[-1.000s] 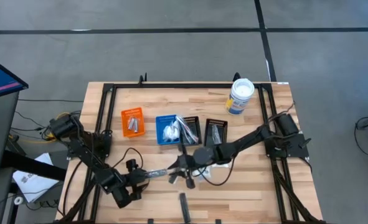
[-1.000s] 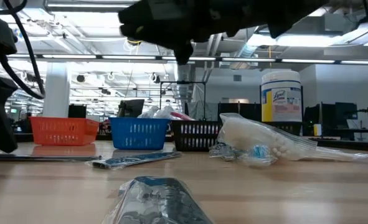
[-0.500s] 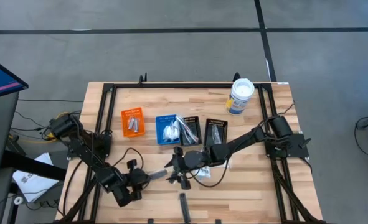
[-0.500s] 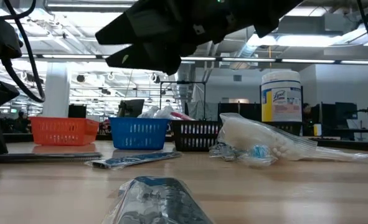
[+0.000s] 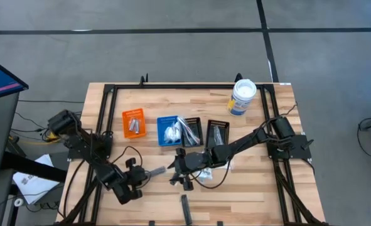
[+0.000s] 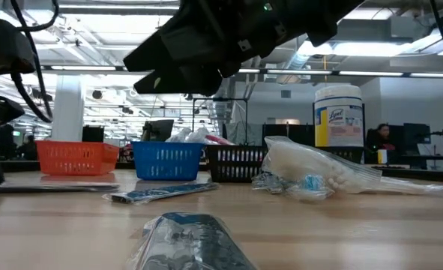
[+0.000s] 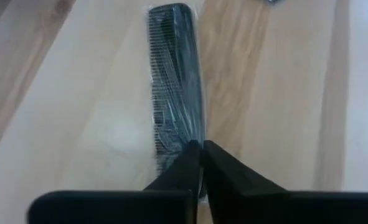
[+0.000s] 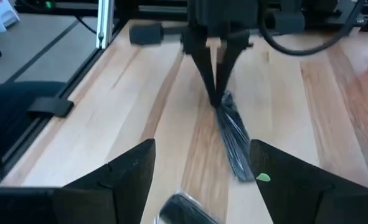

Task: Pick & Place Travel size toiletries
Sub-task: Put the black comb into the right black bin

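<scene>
The left gripper [image 5: 149, 171] is drawing the wrapped comb [image 7: 175, 81] leftward, fingers pinched tight on its end. The right gripper [image 8: 196, 186] is hovering wide open nearby; it should be lowering squarely over the comb.

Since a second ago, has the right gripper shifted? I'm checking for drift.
Yes. In the high view the right gripper has kept its place in the picture, but it has come down a little; it now sits below the blue bin, jaws open.

4 bins [image 5: 176, 130] sit behind the comb [image 7: 176, 74], apparently on the table [image 5: 260, 191].
</scene>
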